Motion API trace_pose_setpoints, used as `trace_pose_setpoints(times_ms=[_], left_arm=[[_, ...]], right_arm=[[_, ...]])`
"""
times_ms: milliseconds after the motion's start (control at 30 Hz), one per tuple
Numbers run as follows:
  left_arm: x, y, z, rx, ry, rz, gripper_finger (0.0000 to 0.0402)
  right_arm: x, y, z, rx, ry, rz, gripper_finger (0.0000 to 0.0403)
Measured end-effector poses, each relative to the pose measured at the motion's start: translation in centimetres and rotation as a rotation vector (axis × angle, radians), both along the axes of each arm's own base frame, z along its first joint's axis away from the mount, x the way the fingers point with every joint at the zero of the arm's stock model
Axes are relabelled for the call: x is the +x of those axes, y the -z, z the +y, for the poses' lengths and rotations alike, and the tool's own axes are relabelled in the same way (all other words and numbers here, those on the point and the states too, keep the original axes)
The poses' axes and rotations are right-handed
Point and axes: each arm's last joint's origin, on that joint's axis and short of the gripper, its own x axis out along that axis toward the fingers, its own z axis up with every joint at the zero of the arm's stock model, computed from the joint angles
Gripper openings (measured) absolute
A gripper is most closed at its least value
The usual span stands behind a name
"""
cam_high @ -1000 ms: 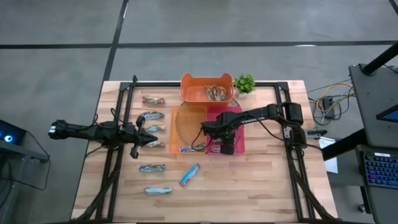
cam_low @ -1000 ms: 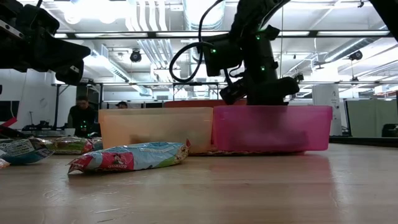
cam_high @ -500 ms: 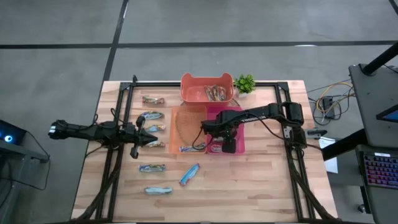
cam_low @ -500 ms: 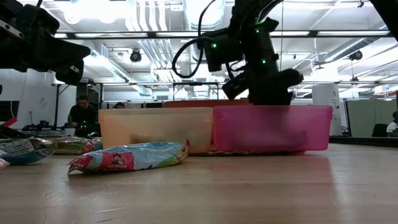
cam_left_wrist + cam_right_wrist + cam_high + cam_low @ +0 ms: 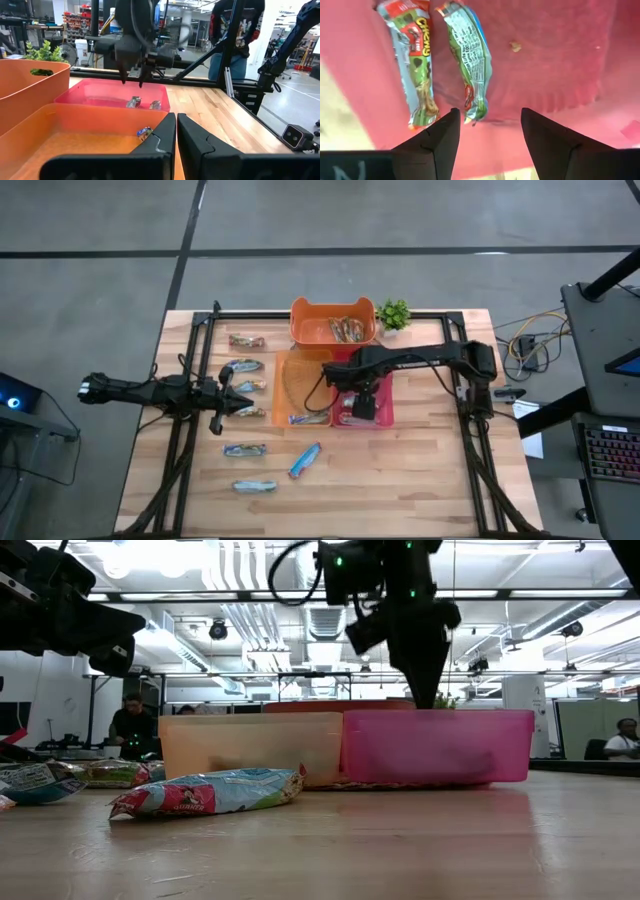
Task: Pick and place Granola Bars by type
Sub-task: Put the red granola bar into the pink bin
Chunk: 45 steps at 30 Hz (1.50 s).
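Several granola bars in shiny wrappers lie flat on the left half of the table, among them a blue-silver one and a brownish one. One bar rests in the pale orange bin. Two bars lie side by side on the floor of the pink bin. My right gripper hangs open above them, over the pink bin, touching nothing. My left gripper is shut and hovers level among the bars left of the bins.
An orange bin at the far edge holds several bars, with a small green potted plant beside it. Black frame rails run along both sides of the table. Bare wood lies at the near right. People stand in the room behind.
My right gripper has risen straight up over the floor of the pink bin, tipping to point more steeply down. The bars and my left arm have stayed put.
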Motion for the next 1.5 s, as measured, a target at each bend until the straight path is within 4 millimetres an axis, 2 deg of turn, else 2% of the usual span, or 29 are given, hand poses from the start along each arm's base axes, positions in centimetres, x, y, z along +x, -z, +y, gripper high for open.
trace_pose_setpoints(times_ms=[400,733,900,1100,1367,1500], left_arm=[[0.0,0.0,0.0,0.000,0.000,0.000,0.0000],[0.0,0.0,0.0,0.000,0.000,-0.001,0.0000],[0.0,0.0,0.0,0.000,0.000,0.000,0.0000],[0.0,0.0,0.0,0.000,0.000,0.000,0.0000],[0.0,0.0,0.0,0.000,0.000,0.000,0.0000],[0.0,0.0,0.0,0.000,0.000,0.000,0.0000]], right_arm=[[-1.0,-6.8,0.0,-0.015,-0.114,-0.175,0.0201],[-2.3,-9.8,0.7,-0.012,-0.315,-0.187,0.0201],[-2.2,-10.7,1.6,0.047,-0.387,-0.237,0.0229],[-2.1,-11.1,2.5,-0.031,-0.416,-0.239,0.0291],[-1.9,-10.5,7.3,-0.107,-0.663,-0.257,0.0344],[-1.2,-10.1,9.3,-0.124,-0.724,-0.301,0.0359]])
